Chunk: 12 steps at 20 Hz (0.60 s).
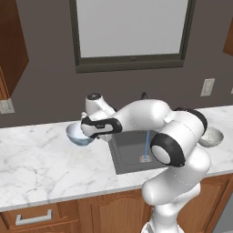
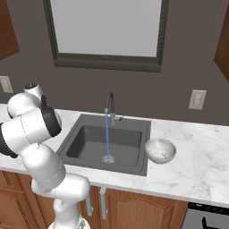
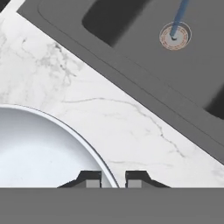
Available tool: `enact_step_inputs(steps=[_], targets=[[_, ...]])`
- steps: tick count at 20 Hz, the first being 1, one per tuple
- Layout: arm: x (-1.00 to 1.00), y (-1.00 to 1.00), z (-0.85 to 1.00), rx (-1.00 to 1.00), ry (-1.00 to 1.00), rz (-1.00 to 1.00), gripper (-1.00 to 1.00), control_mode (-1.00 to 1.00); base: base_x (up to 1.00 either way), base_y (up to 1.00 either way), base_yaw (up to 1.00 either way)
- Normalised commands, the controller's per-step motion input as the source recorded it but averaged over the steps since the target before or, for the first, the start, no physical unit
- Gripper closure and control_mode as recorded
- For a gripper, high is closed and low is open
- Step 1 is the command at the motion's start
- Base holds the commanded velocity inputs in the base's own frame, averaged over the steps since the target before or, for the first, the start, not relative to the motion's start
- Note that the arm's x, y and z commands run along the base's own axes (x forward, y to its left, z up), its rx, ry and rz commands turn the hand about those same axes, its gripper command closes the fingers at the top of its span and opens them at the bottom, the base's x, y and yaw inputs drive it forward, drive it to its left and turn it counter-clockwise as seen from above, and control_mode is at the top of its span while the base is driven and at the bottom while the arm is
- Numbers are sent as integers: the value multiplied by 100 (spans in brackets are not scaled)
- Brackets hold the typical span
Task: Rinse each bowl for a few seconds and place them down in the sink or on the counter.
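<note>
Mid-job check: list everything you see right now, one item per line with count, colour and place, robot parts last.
blue bowl: one, light blue, white inside, on the counter left of the sink, rim between the fingers.
speckled bowl: one, grey-white, on the counter right of the sink.
sink: one, dark grey, recessed in the counter.
faucet: one, dark gooseneck, behind the sink.
water stream: one, blue, falling onto the drain.
counter: one, white marble, over brown cabinets.
window: one, dark frame, above the sink.
outlets: two, white, on the wall at left and right.
gripper: one, dark fingers, open around the blue bowl's rim.
</note>
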Motion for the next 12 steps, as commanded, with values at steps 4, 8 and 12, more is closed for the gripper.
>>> enact_step_inputs(steps=[4,8,12], targets=[[0,0,19,0,0,-23,100,-100,0,0,0],[0,0,17,0,0,-24,100,-100,0,0,0],[0,0,13,0,0,-24,100,-100,0,0,0]])
